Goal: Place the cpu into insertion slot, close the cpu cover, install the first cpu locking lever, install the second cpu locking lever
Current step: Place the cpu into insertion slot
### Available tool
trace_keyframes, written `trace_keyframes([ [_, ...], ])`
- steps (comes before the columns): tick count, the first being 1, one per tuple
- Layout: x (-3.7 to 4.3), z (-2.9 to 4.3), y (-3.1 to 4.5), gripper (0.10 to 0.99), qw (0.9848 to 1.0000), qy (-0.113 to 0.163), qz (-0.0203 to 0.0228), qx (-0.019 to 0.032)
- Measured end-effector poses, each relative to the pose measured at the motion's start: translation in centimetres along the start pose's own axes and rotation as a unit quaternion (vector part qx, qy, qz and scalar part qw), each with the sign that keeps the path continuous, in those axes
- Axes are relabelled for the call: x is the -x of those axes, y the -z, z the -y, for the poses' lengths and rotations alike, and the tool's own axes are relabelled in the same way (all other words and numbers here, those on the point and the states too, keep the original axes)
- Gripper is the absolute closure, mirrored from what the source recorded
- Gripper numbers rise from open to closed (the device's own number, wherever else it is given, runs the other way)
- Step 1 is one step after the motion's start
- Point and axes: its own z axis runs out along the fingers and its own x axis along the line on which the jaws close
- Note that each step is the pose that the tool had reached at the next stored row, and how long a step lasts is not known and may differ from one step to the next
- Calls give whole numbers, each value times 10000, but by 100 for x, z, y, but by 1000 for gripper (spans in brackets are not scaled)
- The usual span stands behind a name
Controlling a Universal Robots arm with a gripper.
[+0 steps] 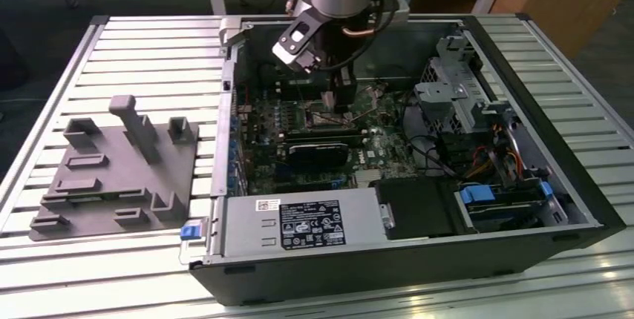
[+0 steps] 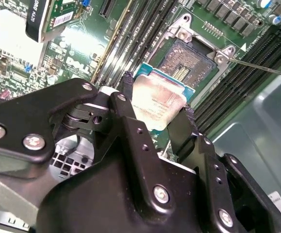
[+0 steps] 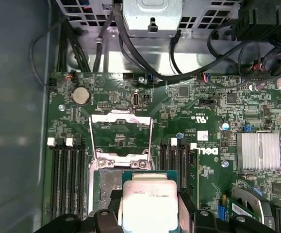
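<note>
Cpu (image 2: 157, 104) between the fingers (image 2: 186, 127)

Slatted metal table (image 1: 148, 48), open computer case (image 1: 396, 274), grey fixture plate (image 1: 99, 202) beside it

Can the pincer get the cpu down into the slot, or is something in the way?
Probably yes. The pincer holds the cpu close by the slot. The cover is swung up, and nothing lies in the slot.
</note>
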Motion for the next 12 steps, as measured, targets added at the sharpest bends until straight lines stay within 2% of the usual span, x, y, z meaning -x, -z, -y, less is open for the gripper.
trace_keyframes([
  [6,-83,6,-48,549,9997,12,235,6],
  [8,-107,10,-71,549,9997,13,256,5],
  [12,-137,24,-108,549,9997,13,257,6],
])
